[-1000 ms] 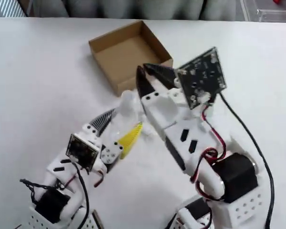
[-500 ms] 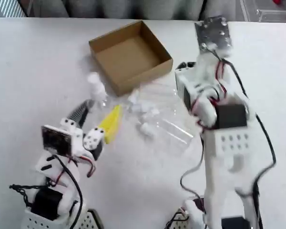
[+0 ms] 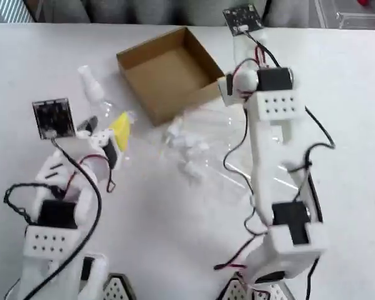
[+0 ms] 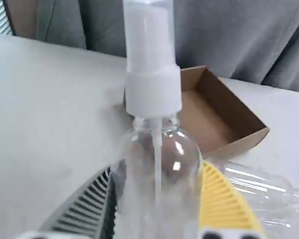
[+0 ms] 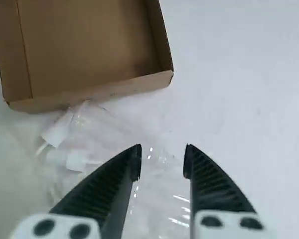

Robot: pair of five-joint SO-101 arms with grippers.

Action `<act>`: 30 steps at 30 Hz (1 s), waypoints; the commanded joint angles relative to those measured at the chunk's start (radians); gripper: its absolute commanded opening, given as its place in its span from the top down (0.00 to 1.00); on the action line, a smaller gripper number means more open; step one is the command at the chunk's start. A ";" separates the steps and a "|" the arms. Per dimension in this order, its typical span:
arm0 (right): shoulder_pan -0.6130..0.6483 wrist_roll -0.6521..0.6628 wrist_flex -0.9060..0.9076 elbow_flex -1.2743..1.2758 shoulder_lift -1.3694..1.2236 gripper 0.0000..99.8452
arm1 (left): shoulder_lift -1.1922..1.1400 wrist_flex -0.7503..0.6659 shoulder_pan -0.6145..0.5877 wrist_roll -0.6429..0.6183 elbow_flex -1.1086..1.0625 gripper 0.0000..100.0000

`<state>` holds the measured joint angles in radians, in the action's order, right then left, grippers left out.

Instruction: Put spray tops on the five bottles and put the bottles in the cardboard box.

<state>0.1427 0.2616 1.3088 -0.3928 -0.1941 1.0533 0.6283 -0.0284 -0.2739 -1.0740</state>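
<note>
I'm watching the arms separating. My left end effector (image 4: 158, 181) is pulling away left of the cardboard box (image 3: 169, 75), clamped on a bottle (image 4: 157, 152) with its spray top (image 4: 152, 74) seated. The right end effector (image 5: 163, 155) is backing off, jaws apart and empty, over the loose bottles (image 3: 197, 147) on the counter (image 3: 50, 50). The box is holding nothing, so I'm judging that boxing this bottle is next.

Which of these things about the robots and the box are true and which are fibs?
1. The left tool grips a clear bottle wearing a white spray top. True.
2. The cardboard box has two bottles inside. False: nothing lies inside it.
3. The right tool is open. True.
4. The right tool holds a spray top. False: it holds nothing and hangs over loose bottles beside the box.
</note>
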 commanded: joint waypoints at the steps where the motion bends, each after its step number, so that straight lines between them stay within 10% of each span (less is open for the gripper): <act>1: 0.005 0.014 0.008 -0.258 -0.154 0.89 | -0.064 -0.074 -0.067 -0.015 0.072 0.98; 14: 0.036 0.008 0.008 -0.925 -0.782 0.89 | -0.081 -0.120 -0.113 -0.015 0.049 0.98; 30: -0.002 0.008 0.093 -1.022 -0.946 0.97 | -0.079 -0.120 -0.113 -0.015 0.046 0.98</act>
<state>0.1427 0.2662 1.3564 -1.3901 -1.1531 0.9720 0.5378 -0.1281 -0.2800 -1.0725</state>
